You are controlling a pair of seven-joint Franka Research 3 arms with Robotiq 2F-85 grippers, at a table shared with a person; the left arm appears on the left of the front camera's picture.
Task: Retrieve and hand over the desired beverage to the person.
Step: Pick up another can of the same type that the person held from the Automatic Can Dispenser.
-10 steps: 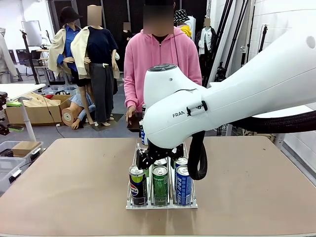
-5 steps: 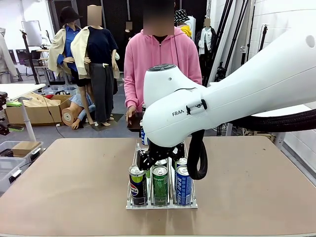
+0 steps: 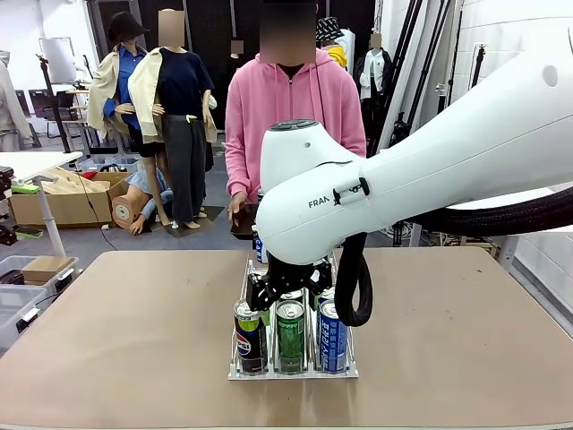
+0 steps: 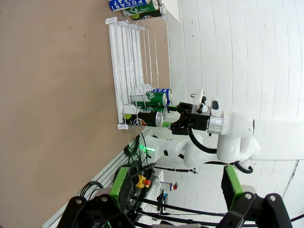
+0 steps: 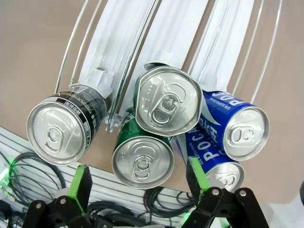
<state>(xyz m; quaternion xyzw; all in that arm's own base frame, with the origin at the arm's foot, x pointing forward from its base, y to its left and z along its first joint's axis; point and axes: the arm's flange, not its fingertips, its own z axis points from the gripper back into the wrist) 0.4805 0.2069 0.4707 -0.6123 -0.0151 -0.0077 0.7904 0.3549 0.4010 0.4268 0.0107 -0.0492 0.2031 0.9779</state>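
We see right gripper (image 5: 138,185) spread wide, empty, pads (image 5: 80,183) either side of green can (image 5: 142,161) at lower centre; contact unclear. Black can (image 5: 59,130) left, blue can (image 5: 244,130) right, all in rack (image 5: 109,57). Left gripper (image 4: 175,190) wide, holding nothing. Person (image 3: 286,107) upper centre, behind rack.

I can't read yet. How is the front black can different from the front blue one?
The Pepsi can is black, in the rack's left lane; the Pocari can is blue, in the right lane. Another blue can sits right behind the Pocari can, none behind the Pepsi can. Both stand upright, unopened.
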